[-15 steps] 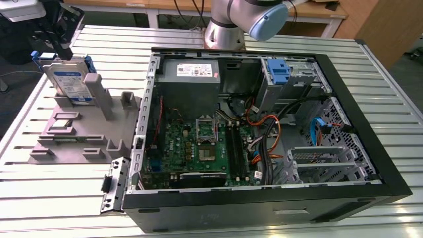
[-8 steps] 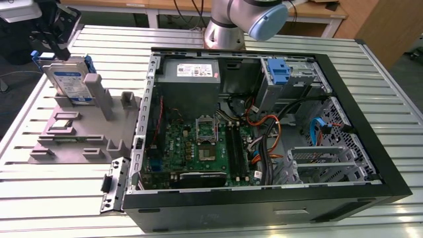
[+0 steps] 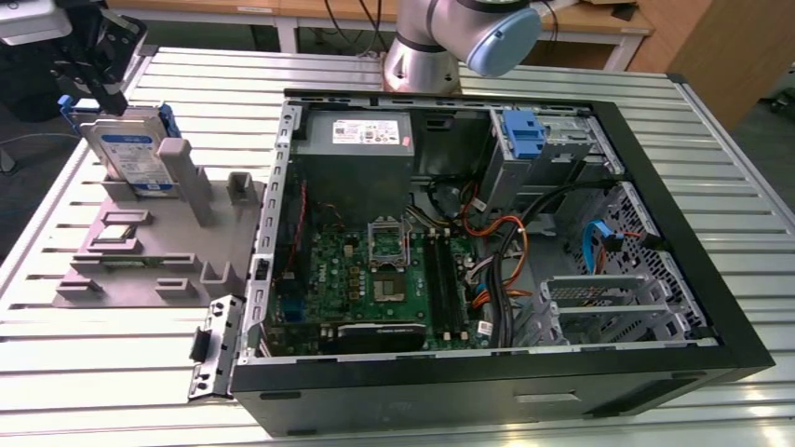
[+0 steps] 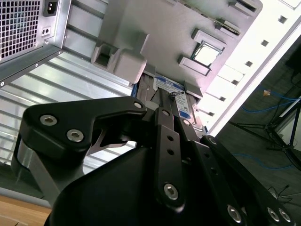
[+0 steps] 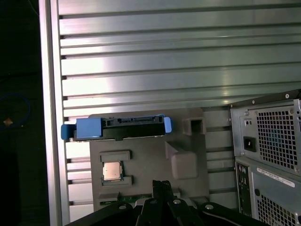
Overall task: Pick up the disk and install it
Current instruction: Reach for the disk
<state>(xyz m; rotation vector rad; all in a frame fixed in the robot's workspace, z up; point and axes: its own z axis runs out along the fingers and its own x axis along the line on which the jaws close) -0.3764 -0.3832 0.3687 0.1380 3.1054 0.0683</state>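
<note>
Gripper [image 3: 110,93] near upright white-and-blue-labelled disk [image 3: 130,156]

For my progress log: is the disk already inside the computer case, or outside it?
Outside. The disk stands on edge in the grey holder, at the exterior view's left of the open case.

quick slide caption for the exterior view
Gripper over the top of the disk, which stands upright in a grey fixture beside the open computer case.
</note>
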